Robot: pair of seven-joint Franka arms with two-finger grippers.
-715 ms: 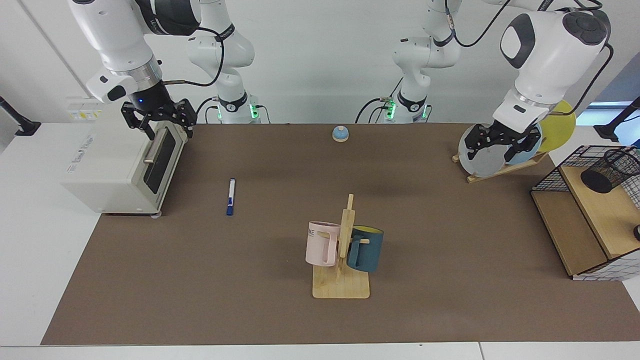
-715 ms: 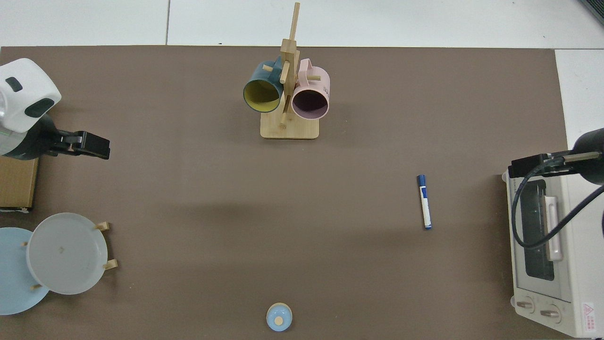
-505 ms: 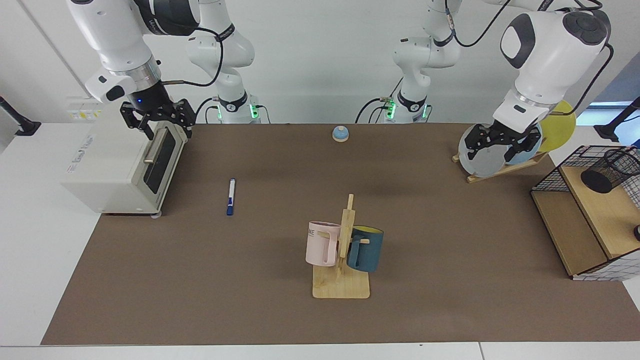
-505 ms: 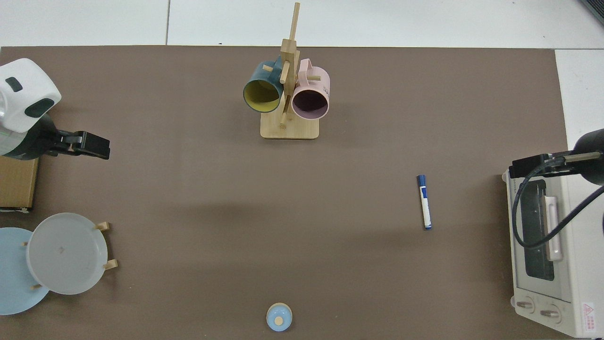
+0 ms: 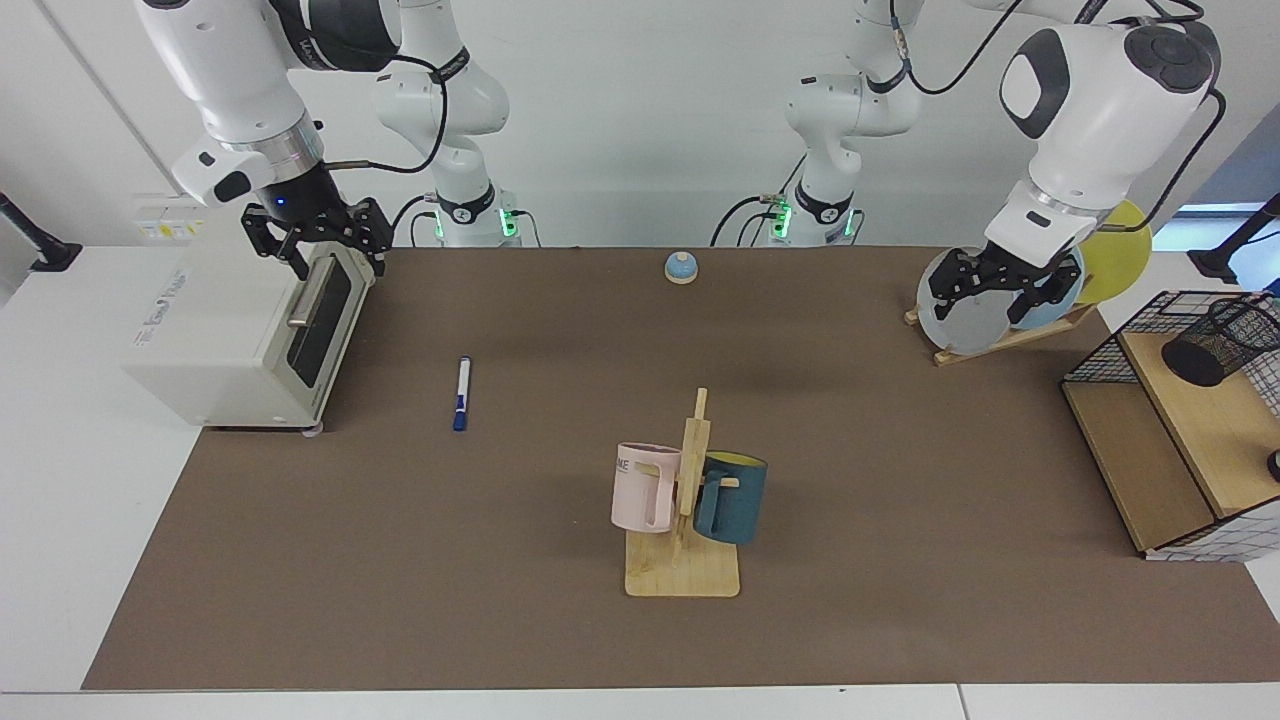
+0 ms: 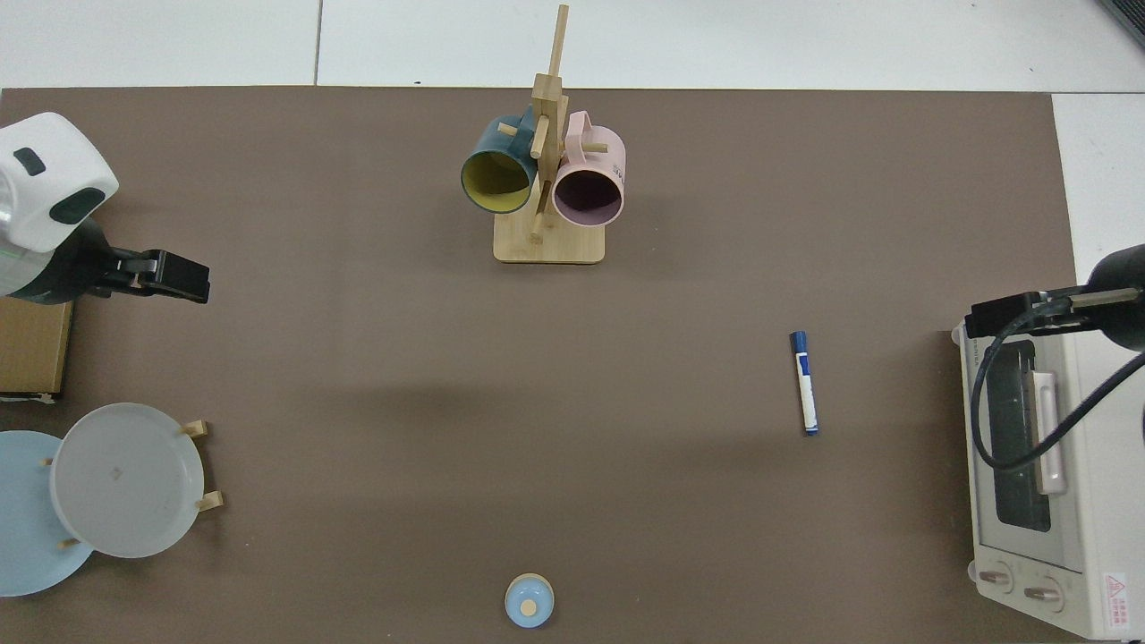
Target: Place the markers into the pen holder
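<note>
Lettering "ME" shows on pink mug (image 5: 640, 487); marker (image 5: 461, 392) lies flat.

A robotics lab is shown: two white arms are mounted at a white table (image 5: 60, 480) covered by a brown mat (image 5: 900, 560), with household props, a toaster oven (image 5: 240, 330) and a mug rack (image 5: 685, 520), laid out.

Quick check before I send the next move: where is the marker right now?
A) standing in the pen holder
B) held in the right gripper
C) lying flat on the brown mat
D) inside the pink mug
C: the marker lies flat on the mat, apart from both grippers and far from the pen holder.
</note>
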